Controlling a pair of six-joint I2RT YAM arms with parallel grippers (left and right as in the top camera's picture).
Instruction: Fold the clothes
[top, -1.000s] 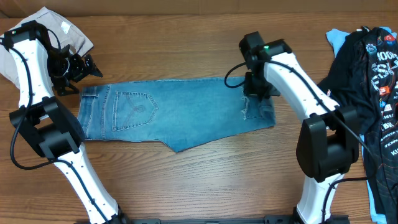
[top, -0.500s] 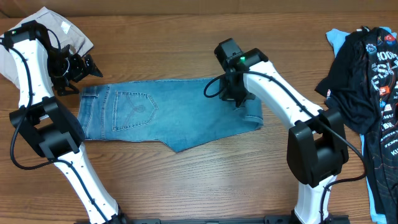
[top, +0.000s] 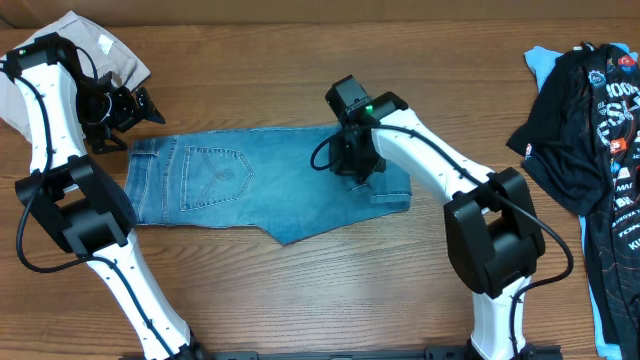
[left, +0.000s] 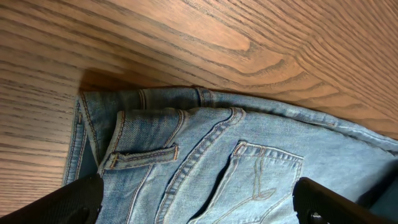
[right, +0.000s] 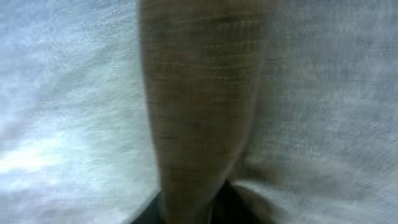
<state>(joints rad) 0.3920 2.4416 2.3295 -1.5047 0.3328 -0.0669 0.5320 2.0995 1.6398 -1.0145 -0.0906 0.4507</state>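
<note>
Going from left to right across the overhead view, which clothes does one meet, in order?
beige trousers → light-blue jeans → black printed tee

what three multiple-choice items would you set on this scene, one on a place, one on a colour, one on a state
1. Where does the black printed tee lie in the overhead view?
A) at the far left corner
B) at the right edge of the table
C) under the left arm

2. What colour are the jeans?
A) light blue
B) black
C) beige

3. How does the left gripper stand?
A) shut on a belt loop
B) shut on the tee
C) open, holding nothing

Answers:
1 B: the tee drapes along the right border, beside a pale-blue garment.
2 A: the denim reads light blue in both the overhead and left wrist views.
3 C: the left wrist view shows its fingers wide apart above the jeans, nothing between them.
</note>
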